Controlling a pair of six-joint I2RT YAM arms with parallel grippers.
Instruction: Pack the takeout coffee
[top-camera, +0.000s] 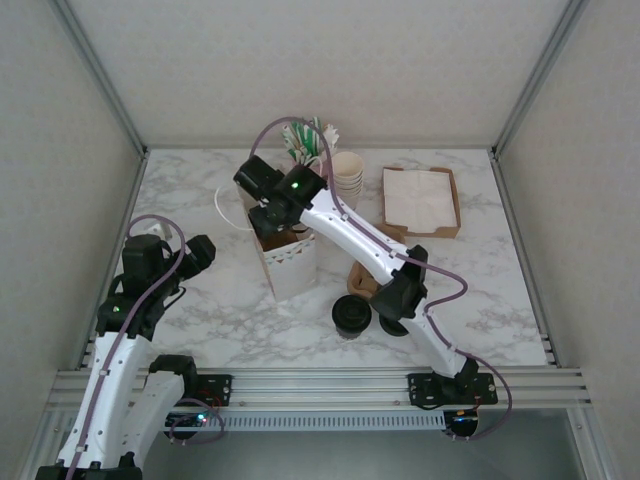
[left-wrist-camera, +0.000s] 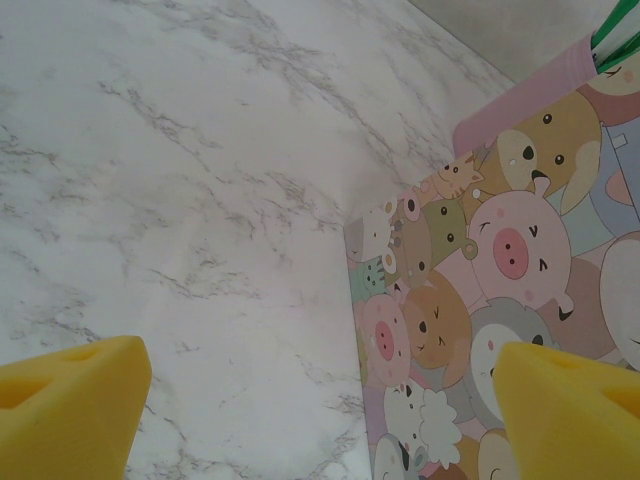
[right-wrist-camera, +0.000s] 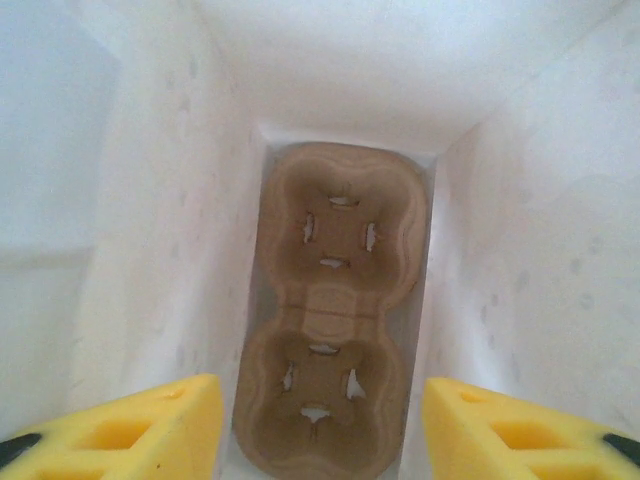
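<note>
- Right gripper (right-wrist-camera: 320, 432), over the open bag (right-wrist-camera: 150, 200): jaws parted, nothing held; a cup carrier (right-wrist-camera: 335, 310) is seen at the bottom.
- Left gripper (left-wrist-camera: 320, 400): jaws wide, empty.
- Coffee (top-camera: 351, 315): left unpacked on the table (top-camera: 480, 300) near the bag; presumably to be gripped upright and lowered into a carrier socket.

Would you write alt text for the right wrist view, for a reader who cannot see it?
A brown two-cup carrier lies at the bottom of a white bag, both wells empty. The right gripper hangs open above it.
</note>
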